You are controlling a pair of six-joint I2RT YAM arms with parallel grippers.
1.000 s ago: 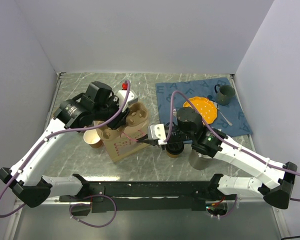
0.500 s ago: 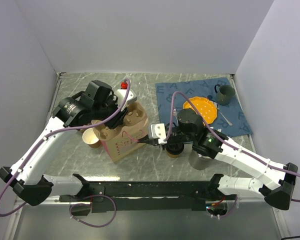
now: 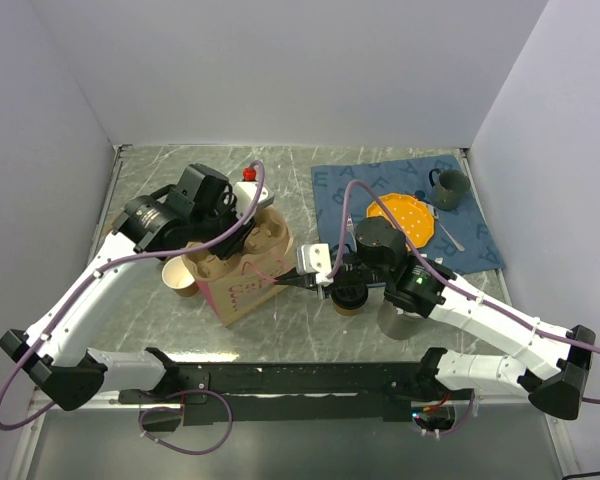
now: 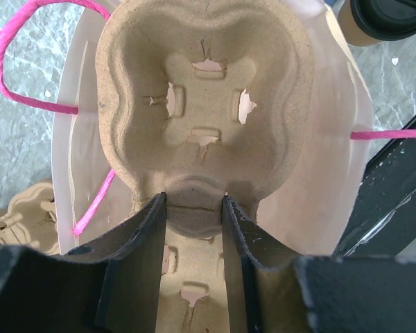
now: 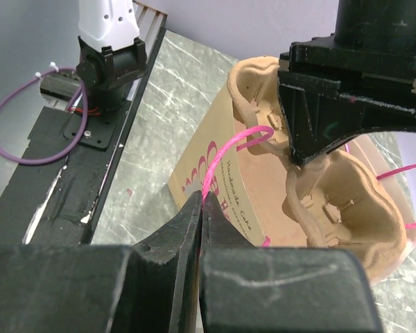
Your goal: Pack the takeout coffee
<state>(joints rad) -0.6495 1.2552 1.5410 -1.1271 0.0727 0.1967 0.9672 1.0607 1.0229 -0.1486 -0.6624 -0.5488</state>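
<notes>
The takeout coffee [image 3: 348, 297], a brown cup with a black lid, stands on the table under my right arm; it also shows in the left wrist view [image 4: 388, 17]. My left gripper [image 3: 242, 232] [image 4: 192, 198] is shut on the middle bridge of a pulp cup carrier [image 3: 267, 240] [image 4: 201, 83] and holds it in the mouth of the paper bag [image 3: 242, 297] [image 4: 73, 139]. My right gripper [image 3: 288, 284] [image 5: 202, 198] is shut on the bag's pink handle [image 5: 220, 161] and holds the bag [image 5: 215, 177] open. The carrier also shows in the right wrist view [image 5: 347, 187].
An open brown cup [image 3: 180, 275] with a cream inside stands left of the bag. A grey tumbler [image 3: 392, 322] stands under my right forearm. A blue cloth [image 3: 340, 185] at the back right bears an orange plate [image 3: 405, 217], a green mug [image 3: 450, 187] and a spoon [image 3: 450, 235].
My left gripper has shifted slightly with the carrier, settling it a little lower into the bag mouth. My right gripper has stayed on the handle.
</notes>
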